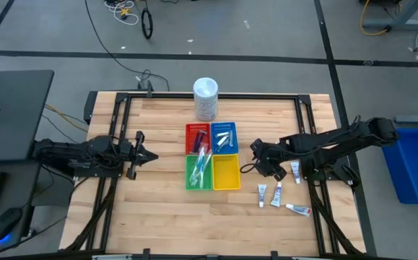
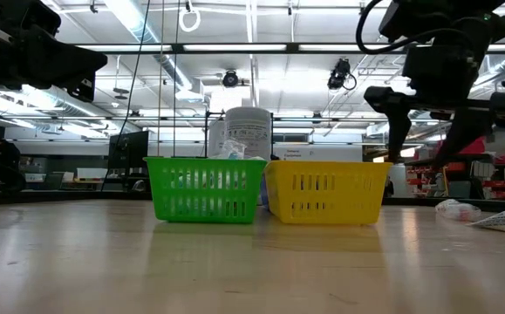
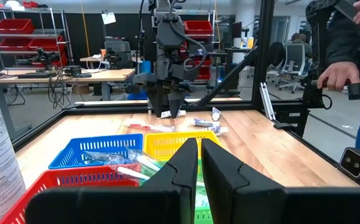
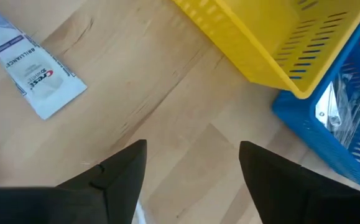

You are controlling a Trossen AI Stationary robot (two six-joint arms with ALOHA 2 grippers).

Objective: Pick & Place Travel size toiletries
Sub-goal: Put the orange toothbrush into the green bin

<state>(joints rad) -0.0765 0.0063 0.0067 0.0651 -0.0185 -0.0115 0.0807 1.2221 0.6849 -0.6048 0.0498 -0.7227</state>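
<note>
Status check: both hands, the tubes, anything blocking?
Right hand open, empty, beside yellow tray. Left hand shut, waiting. Four tubes on table. Nothing blocking.

You see red (image 1: 196, 130), blue (image 1: 225, 128), green (image 1: 189, 178) and yellow (image 1: 227, 173) slotted trays, a white tub (image 1: 206, 98), white tubes (image 1: 277, 193) and pale wood-grain bench (image 1: 158, 209).

The contents of the green slatted plastic tray (image 2: 205, 189) blur behind its wall; a white squeeze tube (image 4: 33, 70) is cut off at the picture edge; the person's sleeve (image 3: 344, 37) is cropped
</note>
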